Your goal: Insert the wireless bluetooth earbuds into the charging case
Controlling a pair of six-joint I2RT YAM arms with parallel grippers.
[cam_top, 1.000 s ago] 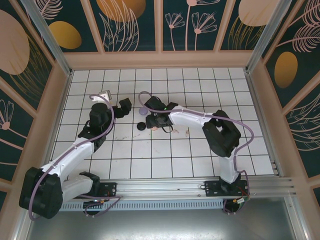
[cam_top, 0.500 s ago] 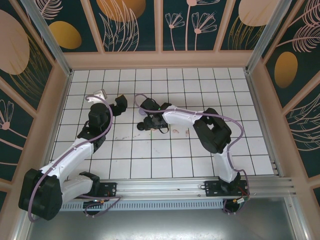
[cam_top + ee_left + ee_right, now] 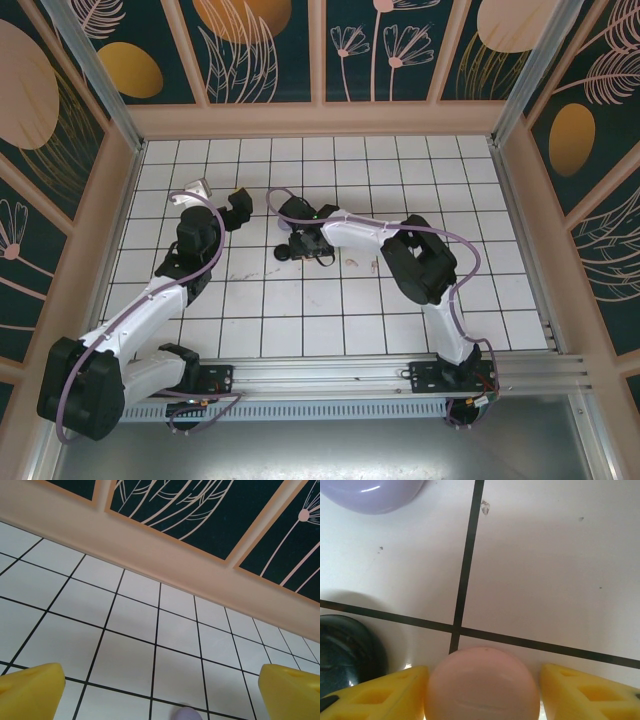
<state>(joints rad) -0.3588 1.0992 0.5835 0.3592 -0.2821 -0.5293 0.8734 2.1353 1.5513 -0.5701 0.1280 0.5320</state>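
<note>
Flanking a pink case (image 3: 482, 677) (wrist view), right gripper (image 3: 484, 692): hold unclear; left gripper (image 3: 160, 687) gapes wide.

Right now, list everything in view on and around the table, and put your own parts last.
pink case: one, pale pink, round, on the tiles between the right gripper's fingers.
black case: one, black, close beside the pink case.
lilac case: one, lilac, beyond the black case and apart from it.
table: one, white tiles with black lines.
walls: dark panels with pale plant motifs, around the table.
left gripper: one, yellow fingers, open above the tiles.
right gripper: one, yellow fingers either side of the pink case; whether it grips cannot be told.
</note>
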